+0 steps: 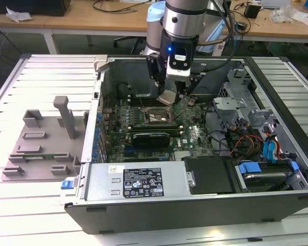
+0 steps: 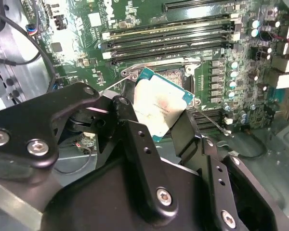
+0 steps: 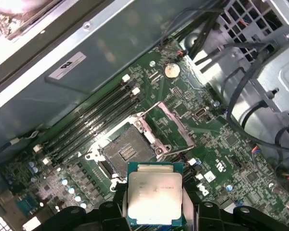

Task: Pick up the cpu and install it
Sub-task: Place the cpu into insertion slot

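The cpu [image 1: 168,97] [image 2: 160,102] [image 3: 154,191] is a small square chip with a silvery top plate and a green edge. My gripper [image 1: 169,95] [image 2: 159,120] [image 3: 155,208] is shut on it, its black fingers [image 2: 126,115] pressing two opposite edges. The chip hangs tilted above the motherboard [image 1: 195,136], inside the open computer case. The black cpu socket [image 1: 155,117] [image 3: 124,151] lies open just below and beside the chip, with its metal bracket [image 3: 172,124] swung up. In the second wrist view the chip covers much of the socket [image 2: 176,76].
A grey plastic fixture tray [image 1: 41,143] lies on the slatted table at the exterior view's left. The power supply [image 1: 138,180] fills the case's near side. Cables [image 1: 244,141] and a drive cage [image 1: 236,100] crowd the exterior view's right. Memory slots [image 3: 94,122] run beside the socket.
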`<control>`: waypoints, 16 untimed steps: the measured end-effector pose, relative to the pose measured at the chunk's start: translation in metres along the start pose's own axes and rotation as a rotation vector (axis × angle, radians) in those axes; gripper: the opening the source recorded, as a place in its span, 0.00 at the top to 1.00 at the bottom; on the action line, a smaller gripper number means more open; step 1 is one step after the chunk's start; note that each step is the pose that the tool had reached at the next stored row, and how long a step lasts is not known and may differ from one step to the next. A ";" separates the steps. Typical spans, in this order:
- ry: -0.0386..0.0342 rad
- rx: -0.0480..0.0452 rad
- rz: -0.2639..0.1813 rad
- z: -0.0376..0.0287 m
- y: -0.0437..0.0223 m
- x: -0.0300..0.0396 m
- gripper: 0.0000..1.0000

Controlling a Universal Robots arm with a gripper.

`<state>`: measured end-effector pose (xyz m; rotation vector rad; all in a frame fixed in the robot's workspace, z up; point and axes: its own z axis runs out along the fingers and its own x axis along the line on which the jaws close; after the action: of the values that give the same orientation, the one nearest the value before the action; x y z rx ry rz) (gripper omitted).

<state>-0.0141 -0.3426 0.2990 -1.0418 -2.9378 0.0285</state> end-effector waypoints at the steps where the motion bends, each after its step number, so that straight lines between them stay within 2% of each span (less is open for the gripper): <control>1: 0.0001 0.0000 0.014 0.0000 0.0000 0.0000 0.45; 3: 0.0000 0.0010 0.052 0.0000 -0.0001 0.0000 0.45; 8: -0.0044 0.0066 0.108 0.0003 0.0000 0.0000 0.45; 12: -0.0211 0.0257 0.143 0.0003 0.0000 0.0000 0.45; 14: -0.0345 0.0407 0.165 0.0004 0.0000 0.0000 0.45; 16: -0.0359 0.0439 0.195 0.0005 -0.0001 0.0000 0.45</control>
<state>-0.0141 -0.3426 0.2985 -1.3302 -2.8400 0.1159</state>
